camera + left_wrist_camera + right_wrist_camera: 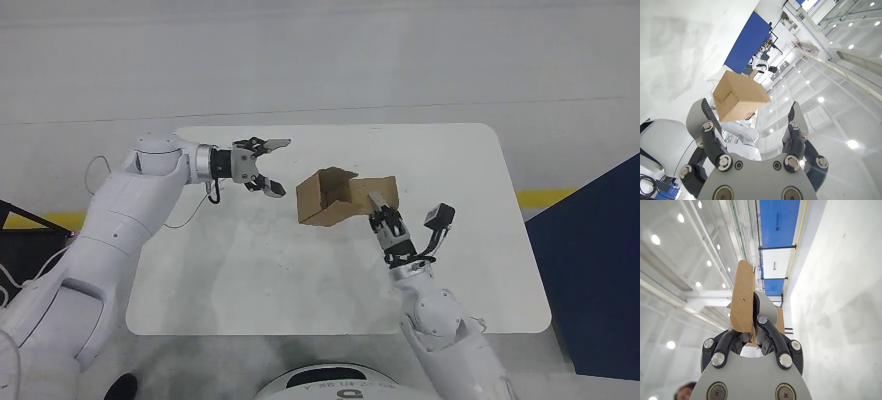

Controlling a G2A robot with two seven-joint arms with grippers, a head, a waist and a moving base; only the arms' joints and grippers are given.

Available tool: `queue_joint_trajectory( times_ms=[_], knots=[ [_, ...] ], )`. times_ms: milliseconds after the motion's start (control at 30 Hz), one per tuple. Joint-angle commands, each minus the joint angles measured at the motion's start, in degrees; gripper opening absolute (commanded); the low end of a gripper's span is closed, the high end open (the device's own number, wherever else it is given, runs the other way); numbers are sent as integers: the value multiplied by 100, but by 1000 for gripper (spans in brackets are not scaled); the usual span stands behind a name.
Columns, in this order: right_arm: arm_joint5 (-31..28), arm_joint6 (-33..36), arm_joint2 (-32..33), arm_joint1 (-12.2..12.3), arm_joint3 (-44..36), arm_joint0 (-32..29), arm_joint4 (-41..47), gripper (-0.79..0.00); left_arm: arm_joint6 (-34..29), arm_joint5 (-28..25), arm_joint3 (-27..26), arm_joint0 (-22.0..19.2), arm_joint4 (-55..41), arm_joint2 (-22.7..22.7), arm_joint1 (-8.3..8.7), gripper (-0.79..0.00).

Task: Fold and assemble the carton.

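Observation:
A brown cardboard carton is held above the middle of the white table, partly formed into a box with one flap sticking out. My right gripper is shut on that flap, pinching the cardboard between its pads. My left gripper is open to the left of the carton, a short gap away and not touching it. In the left wrist view the carton hangs beyond the spread fingertips, its folded underside facing the camera.
The table has rounded corners and bare room all round the carton. A blue partition stands off its right side. A thin cable trails on the table by the left arm.

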Motion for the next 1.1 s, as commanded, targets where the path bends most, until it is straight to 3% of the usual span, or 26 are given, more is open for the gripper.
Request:
queue_joint_trajectory(
  times_ms=[0,33,67,100,133,167,400,567,767,1033,1067],
  knots=[
    [-11,-49,-111,4,175,100,-900,-619,45,12,-101,97,13,-96,44,0],
    [16,-128,-192,1,290,152,-1266,-456,76,21,-151,139,30,-142,65,0],
    [54,-216,-293,-4,433,208,-1680,-385,110,13,-193,184,18,-204,87,0],
    [81,-338,-387,-17,535,259,-1926,-179,136,17,-250,230,18,-256,108,0],
    [114,-409,-475,-27,652,312,-2152,-49,164,23,-303,275,33,-308,131,0],
    [144,-468,-538,-38,720,358,-2262,-3,192,32,-351,325,44,-364,156,0],
    [84,-680,-459,-22,306,288,-2538,0,425,188,-700,665,229,-671,312,0],
    [-139,-912,-352,-2,-46,-65,-2328,0,717,282,-875,767,483,-638,318,0],
    [-91,-1211,-228,6,87,-311,-2285,0,894,406,-887,768,729,-189,156,0],
    [-250,-1338,103,68,-298,-1050,-1945,0,817,248,-270,395,811,369,-201,0],
    [-270,-1279,154,82,-330,-1161,-1886,-37,781,245,-179,347,816,426,-244,0]
  ],
)
